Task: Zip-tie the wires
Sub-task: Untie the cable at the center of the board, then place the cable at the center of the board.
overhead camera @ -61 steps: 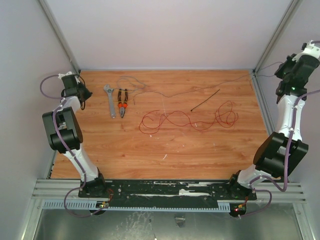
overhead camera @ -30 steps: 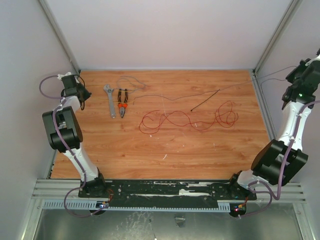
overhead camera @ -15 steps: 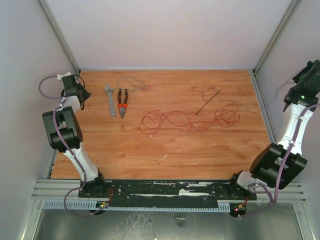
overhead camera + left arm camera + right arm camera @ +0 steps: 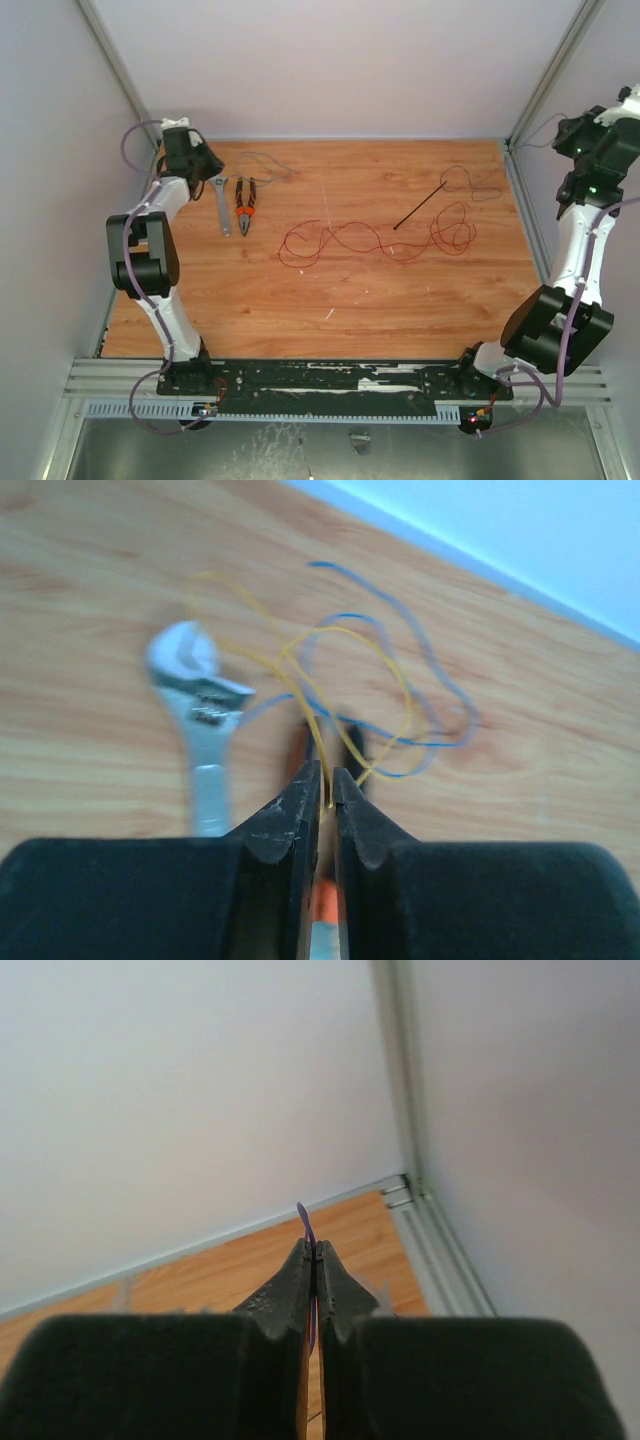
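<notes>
The wires, mostly red loops, lie mid-table. A dark strand loops at the back right, and another loop lies at the back left. The zip tie, a thin black strip, lies slanted just behind the red loops. My left gripper hovers at the back left; in the left wrist view it is shut on a thin yellow strand, with blue-grey strands beyond. My right gripper is raised at the back right corner, shut on a thin purple strand.
A silver wrench and orange-handled pliers lie side by side at the back left, just under my left gripper; the wrench also shows in the left wrist view. Walls and metal frame posts close in the table's sides.
My left gripper has swung from the left edge to the back, above the wrench. My right gripper has shifted back. The taut dark strand has gone slack, looping at the back right.
</notes>
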